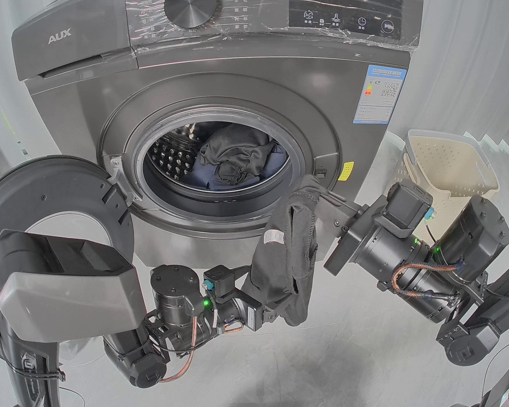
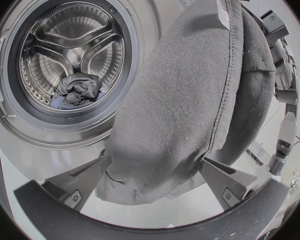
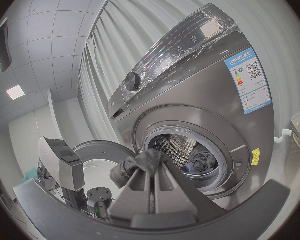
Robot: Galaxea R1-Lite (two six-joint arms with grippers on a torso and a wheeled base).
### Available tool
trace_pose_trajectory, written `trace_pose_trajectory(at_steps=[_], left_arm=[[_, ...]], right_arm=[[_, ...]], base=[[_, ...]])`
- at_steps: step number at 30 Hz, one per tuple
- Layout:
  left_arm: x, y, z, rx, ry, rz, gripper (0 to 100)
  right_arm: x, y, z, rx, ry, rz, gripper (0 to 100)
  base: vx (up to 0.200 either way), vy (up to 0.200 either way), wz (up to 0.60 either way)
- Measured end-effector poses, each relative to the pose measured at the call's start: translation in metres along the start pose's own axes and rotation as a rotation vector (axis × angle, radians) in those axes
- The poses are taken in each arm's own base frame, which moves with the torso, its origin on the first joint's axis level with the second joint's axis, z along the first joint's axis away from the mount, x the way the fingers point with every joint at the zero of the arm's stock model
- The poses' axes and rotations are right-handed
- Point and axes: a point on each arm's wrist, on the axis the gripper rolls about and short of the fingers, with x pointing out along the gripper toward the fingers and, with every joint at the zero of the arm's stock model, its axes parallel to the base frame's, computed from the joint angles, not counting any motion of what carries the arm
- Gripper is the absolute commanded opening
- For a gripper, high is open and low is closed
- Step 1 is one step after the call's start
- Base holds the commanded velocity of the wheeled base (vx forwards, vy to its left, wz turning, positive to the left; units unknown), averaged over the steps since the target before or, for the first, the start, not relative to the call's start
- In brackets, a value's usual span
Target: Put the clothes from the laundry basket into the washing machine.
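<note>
Dark grey knit garment [image 1: 285,250] with a white label hangs in front of the grey front-loading washing machine [image 1: 345,86], below and to the right of the drum opening, not yet inside. The right tool [image 1: 322,196] is clamped on the garment's top edge. The left tool [image 1: 268,312] sits at its lower end with fingers set wide, the cloth sagging between them. Black and blue clothes [image 1: 234,154] lie in the drum. The round door [image 1: 56,199] stands swung open to the left. The cream perforated plastic laundry basket [image 1: 452,165] stands beside the machine on the right.

Risk assessment: the grip takes only a small fold, so the garment could slip to the floor. Its hanging bulk sits under the rim and could snag there on entry.

The right wrist view shows the pinch itself, both fingers [image 3: 171,187] closed on a bunched corner. The left wrist view shows the stitched hem and the spread of the left tool [image 2: 153,170], which the head view hides behind cloth.
</note>
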Motion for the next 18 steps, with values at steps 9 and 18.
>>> trace_pose_trajectory(at_steps=[9,18], left_arm=[[0.005,0.003,0.002,0.002,-0.019,0.010,0],[0.002,0.015,0.011,-0.001,-0.047,0.045,0]], right_arm=[[0.000,0.000,0.000,0.001,0.001,-0.001,0],[0.000,0.000,0.000,0.000,0.002,-0.001,0]], base=[[0.000,0.000,0.00],[0.000,0.000,0.00]])
